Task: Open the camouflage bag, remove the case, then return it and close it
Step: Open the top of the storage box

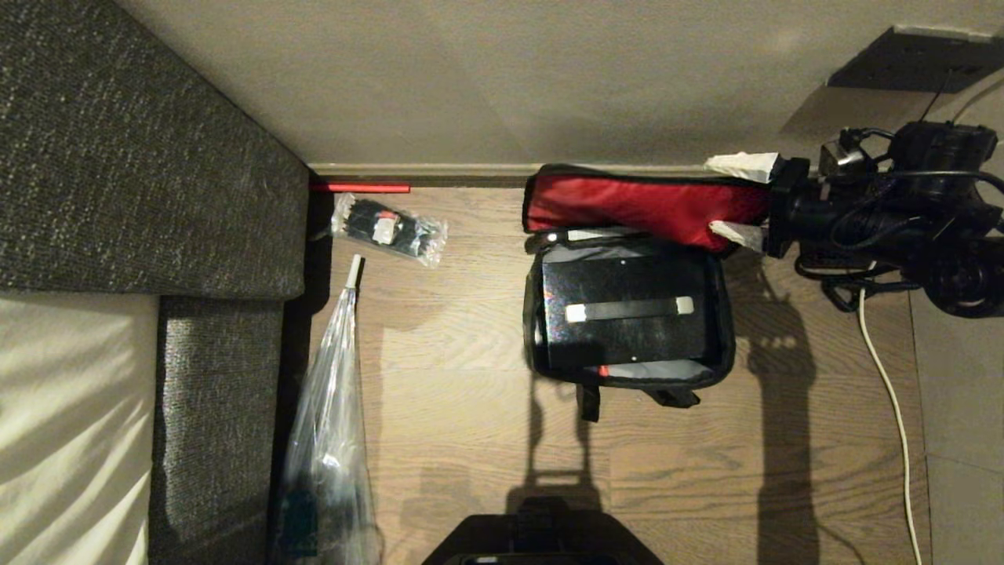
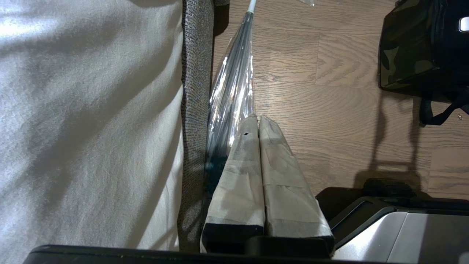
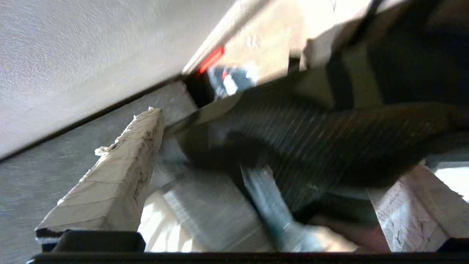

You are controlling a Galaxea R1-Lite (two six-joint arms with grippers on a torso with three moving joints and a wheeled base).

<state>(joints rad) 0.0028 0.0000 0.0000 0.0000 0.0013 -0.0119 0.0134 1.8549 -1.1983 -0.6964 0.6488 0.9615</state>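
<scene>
The camouflage bag (image 1: 627,314) sits right of centre on the floor, red-lined lid thrown back, the case (image 1: 627,310) inside. The right tool (image 1: 741,196), spread wide, straddles the lid edge. Judged next: reach down to the case handle (image 1: 629,309). The left tool (image 2: 259,124) is parked, clenched.

The camouflage bag (image 1: 725,345) sits on the wooden floor right of centre in the head view, open, its red-lined lid (image 1: 643,205) flipped back and standing toward the wall at the upper edge of the bag. Its sides are camouflage-patterned and its rim is black, with pale grey lining showing inside and short black straps at its lower edge. The case (image 1: 627,314), a black rectangular box, lies flat inside it, its black bar handle with pale ends lying level across the top.
</scene>
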